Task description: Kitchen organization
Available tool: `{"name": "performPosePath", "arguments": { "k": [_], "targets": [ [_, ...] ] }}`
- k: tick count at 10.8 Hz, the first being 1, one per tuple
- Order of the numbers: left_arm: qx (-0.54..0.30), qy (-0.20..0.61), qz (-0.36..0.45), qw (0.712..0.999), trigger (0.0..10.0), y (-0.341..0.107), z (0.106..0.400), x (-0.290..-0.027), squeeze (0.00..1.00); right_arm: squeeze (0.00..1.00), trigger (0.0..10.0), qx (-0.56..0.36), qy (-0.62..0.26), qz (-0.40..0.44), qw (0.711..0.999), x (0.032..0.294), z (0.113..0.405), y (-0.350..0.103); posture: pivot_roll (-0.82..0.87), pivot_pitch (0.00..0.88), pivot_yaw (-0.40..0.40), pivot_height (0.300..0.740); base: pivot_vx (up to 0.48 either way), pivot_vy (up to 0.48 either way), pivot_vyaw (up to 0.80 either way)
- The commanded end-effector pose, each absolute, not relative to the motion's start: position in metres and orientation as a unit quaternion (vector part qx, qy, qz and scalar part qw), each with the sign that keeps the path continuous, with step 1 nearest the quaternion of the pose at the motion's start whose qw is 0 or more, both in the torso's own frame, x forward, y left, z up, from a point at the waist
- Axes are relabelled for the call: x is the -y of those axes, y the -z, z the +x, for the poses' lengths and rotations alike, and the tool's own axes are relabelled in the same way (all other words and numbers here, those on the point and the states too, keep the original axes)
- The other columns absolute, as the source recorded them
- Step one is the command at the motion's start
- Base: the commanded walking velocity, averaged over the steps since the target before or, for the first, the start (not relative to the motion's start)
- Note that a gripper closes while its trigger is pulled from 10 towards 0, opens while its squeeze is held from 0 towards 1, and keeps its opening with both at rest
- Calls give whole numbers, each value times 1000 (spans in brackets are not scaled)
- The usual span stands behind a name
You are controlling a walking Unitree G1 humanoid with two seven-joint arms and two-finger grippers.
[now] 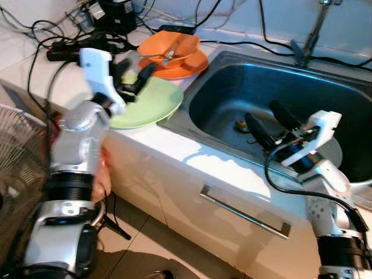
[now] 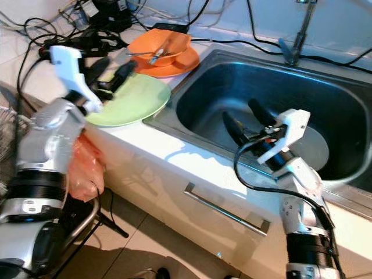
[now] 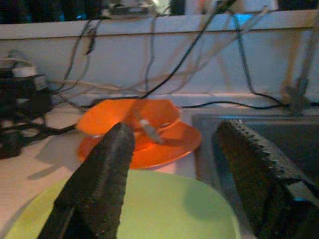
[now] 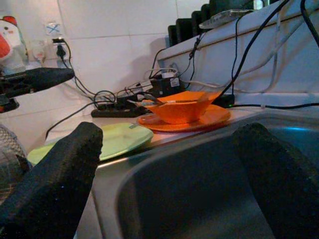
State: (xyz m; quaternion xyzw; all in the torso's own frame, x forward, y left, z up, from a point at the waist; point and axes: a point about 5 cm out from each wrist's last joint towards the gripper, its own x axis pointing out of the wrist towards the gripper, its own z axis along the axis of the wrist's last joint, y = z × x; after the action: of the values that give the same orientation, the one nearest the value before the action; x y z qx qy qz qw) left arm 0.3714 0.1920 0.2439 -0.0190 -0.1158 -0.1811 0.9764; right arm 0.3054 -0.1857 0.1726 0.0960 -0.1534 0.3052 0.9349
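Observation:
A light green plate [image 1: 152, 106] lies on the white counter just left of the steel sink [image 1: 224, 78]. Behind it an orange bowl [image 1: 172, 46] with a utensil in it sits on an orange plate [image 1: 189, 67]. My left gripper [image 1: 138, 70] hovers open over the near edge of the green plate [image 3: 164, 209], pointing toward the orange bowl [image 3: 124, 117], nothing between its fingers. Over the sink basin, near its front rim, my right gripper [image 1: 261, 111] is open and empty. A small object [image 1: 239, 124] lies at the sink bottom.
A black power strip [image 1: 64, 51] and tangled cables crowd the back of the counter. The faucet [image 1: 308, 40] stands behind the sink. A drawer handle [image 1: 244, 215] runs below the counter front. At the left stand a wire rack [image 1: 17, 151] and an orange bag [image 2: 84, 165].

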Motion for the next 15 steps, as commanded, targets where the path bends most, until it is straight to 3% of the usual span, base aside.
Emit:
{"name": "performPosePath", "arguments": {
  "k": [1,5,6,10,15],
  "targets": [
    [108,145,-32,983,10000,-241,369,-210,1000,0,10000,116,-301,118,939,183,301,-148,28,56,142,740,0,0,0],
    [77,107,-51,990,10000,-221,364,-224,1000,0,10000,113,-302,118,939,184,301,-147,35,88,128,740,0,0,0],
    [70,102,-68,990,10000,-218,363,-226,0,0,10000,113,-302,119,939,184,301,-147,37,92,126,740,0,0,0],
    [49,52,-135,988,10000,-205,347,-250,0,0,10000,109,-302,118,940,184,301,-146,52,103,122,740,0,0,0],
    [-8,78,-172,982,10000,-187,322,-276,0,0,10000,106,-307,119,938,183,301,-145,68,103,118,740,0,0,0]
  ]
}}
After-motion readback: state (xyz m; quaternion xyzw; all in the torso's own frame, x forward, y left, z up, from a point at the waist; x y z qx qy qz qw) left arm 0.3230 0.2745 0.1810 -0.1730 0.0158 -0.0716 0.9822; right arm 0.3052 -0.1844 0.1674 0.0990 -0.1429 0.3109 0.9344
